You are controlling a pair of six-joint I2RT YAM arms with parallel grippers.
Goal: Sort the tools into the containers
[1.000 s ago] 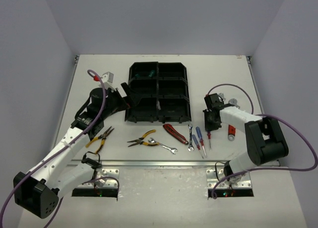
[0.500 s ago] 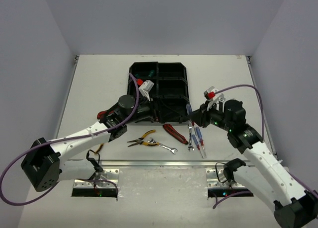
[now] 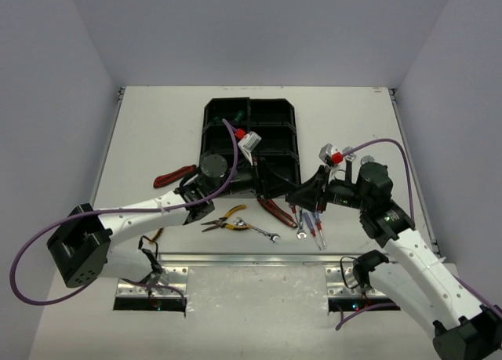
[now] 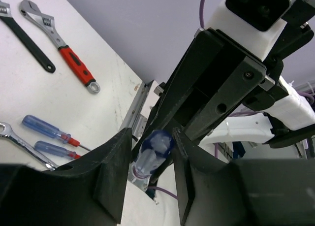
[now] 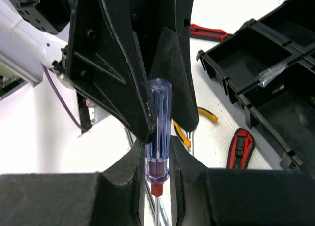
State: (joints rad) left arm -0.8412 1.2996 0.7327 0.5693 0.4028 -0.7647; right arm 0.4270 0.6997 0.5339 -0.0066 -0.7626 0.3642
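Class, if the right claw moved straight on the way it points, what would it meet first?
The left claw, directly ahead, its fingers either side of the blue screwdriver that the right claw holds.

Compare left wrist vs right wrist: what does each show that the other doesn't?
Left wrist only: the red-handled adjustable wrench, a dark wrench and two loose blue screwdrivers.
Right wrist only: the black tray, two red-black utility knives and the yellow-handled pliers.
Both: one blue-handled screwdriver gripped by the right gripper, with the left gripper around its handle end.
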